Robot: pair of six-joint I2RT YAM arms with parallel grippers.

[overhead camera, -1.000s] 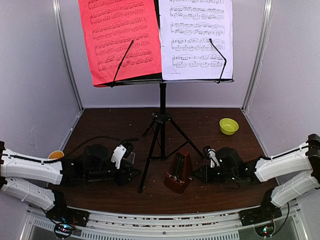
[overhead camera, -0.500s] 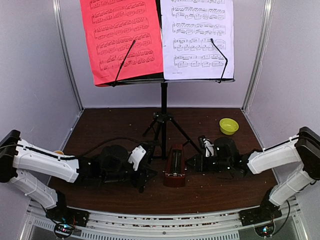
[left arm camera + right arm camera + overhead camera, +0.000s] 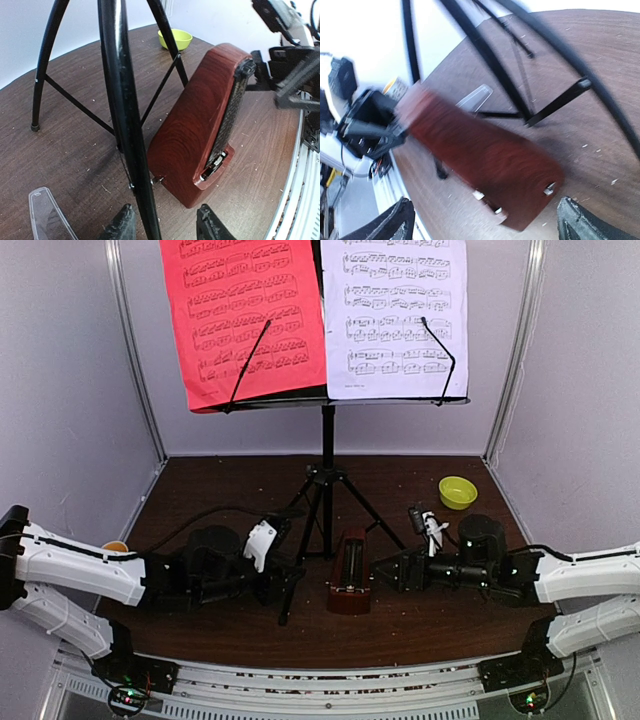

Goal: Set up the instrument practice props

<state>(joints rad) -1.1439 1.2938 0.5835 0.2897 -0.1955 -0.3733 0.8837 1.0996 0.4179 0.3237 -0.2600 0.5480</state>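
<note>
One step: probably placing metronome [image 3: 348, 575].
Metronome: upright, 3 o'clock of left gripper [image 3: 288, 582].
Left gripper: half open around music stand [image 3: 325, 440] leg [image 3: 120, 100].
Right gripper [image 3: 385, 568]: wide open, empty, 3 o'clock of metronome.
Next: careful retreat, no knock.

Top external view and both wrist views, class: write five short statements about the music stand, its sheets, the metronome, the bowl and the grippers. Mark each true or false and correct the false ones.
1. Seen from the top view, the red sheet hangs left of the white sheet on the music stand. True.
2. The metronome lies on its side. False: it stands upright on the table.
3. The yellow-green bowl sits on the table's left side. False: it sits on the right side.
4. A tripod leg runs between the fingers of the left gripper. True.
5. The right gripper is shut on the metronome. False: its jaws stand wide open.
</note>
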